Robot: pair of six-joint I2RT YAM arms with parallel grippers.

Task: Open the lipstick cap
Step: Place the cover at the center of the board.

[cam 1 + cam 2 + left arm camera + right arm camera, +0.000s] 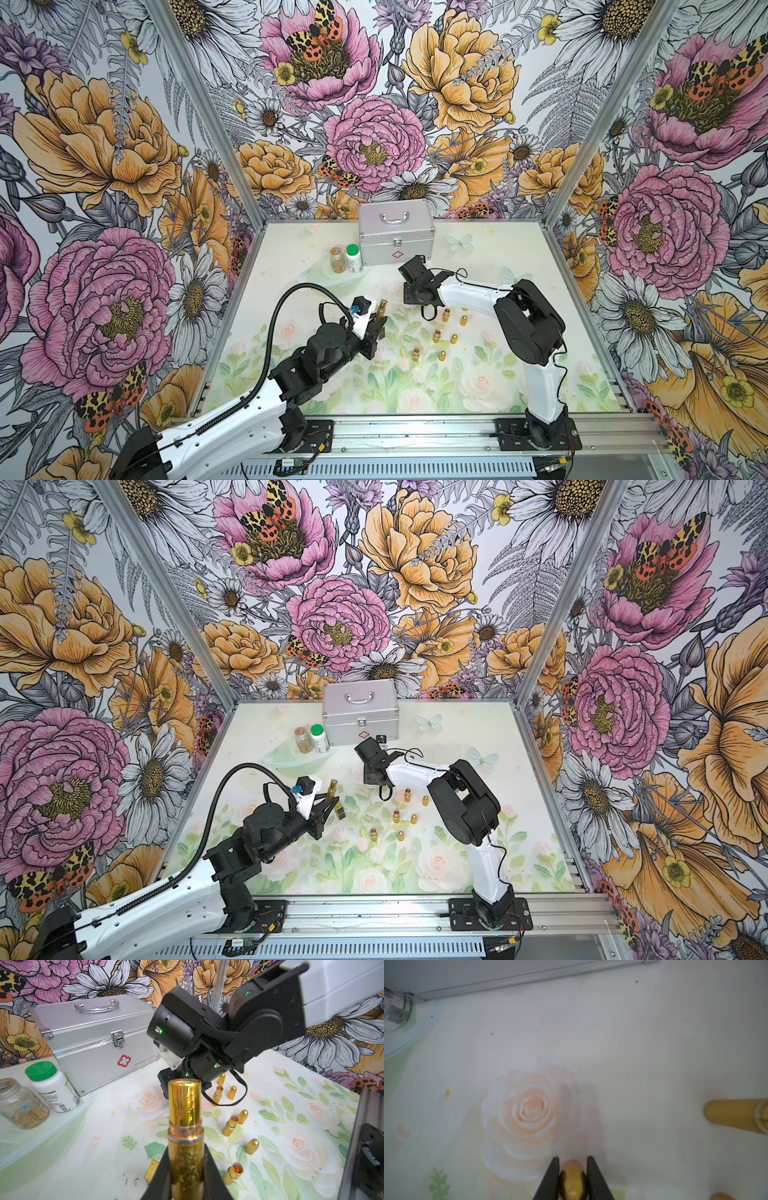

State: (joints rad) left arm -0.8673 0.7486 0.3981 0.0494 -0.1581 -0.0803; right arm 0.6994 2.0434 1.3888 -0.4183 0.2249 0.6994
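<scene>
Left wrist view: your left gripper (185, 1153) is clamped on the lower body of the gold lipstick (185, 1105), held upright over the floral mat (478, 382). Farther out, your right gripper (572, 1160) is opening around a gold bullet-shaped cap (572, 1180); first-aid case (395, 232) at the back

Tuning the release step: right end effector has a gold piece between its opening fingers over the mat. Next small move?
Probably ease down and keep opening. The right end effector is opening around a rounded gold piece, likely a cap, over bare mat beside the printed rose; the left end effector grips the lipstick, so setting the piece down frees the right arm.
</scene>
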